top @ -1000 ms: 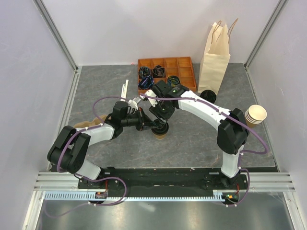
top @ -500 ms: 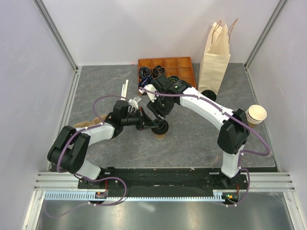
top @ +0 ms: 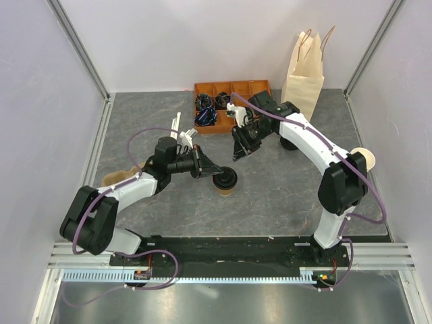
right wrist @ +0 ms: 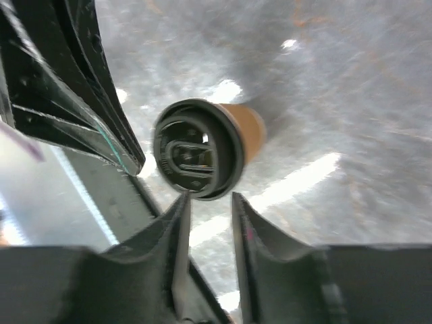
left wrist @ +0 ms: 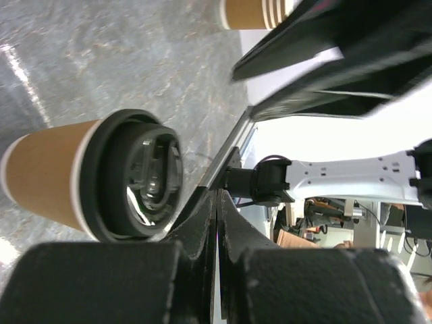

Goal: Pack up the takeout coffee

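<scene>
The takeout coffee (top: 225,181), a tan paper cup with a black lid, stands upright in the middle of the table. My left gripper (top: 209,168) is shut and empty, with its tips just left of the lid. In the left wrist view the cup (left wrist: 50,177) is left of the closed fingers (left wrist: 202,219). My right gripper (top: 237,153) is above and behind the cup, apart from it, with the jaws a little open and empty. The right wrist view looks down on the lid (right wrist: 194,150) just beyond the right gripper (right wrist: 209,197).
A tall paper bag (top: 304,77) stands open at the back right. An orange compartment tray (top: 260,89) sits behind the arms. Stacked lidless cups (top: 364,159) are at the right edge. A brown pulp carrier (top: 116,177) lies at the left, and white sticks (top: 176,124) lie near it.
My right gripper has lifted off the lidded cup and pulled back towards the tray. My left gripper has risen slightly beside the lid. The cup has stayed in place.
</scene>
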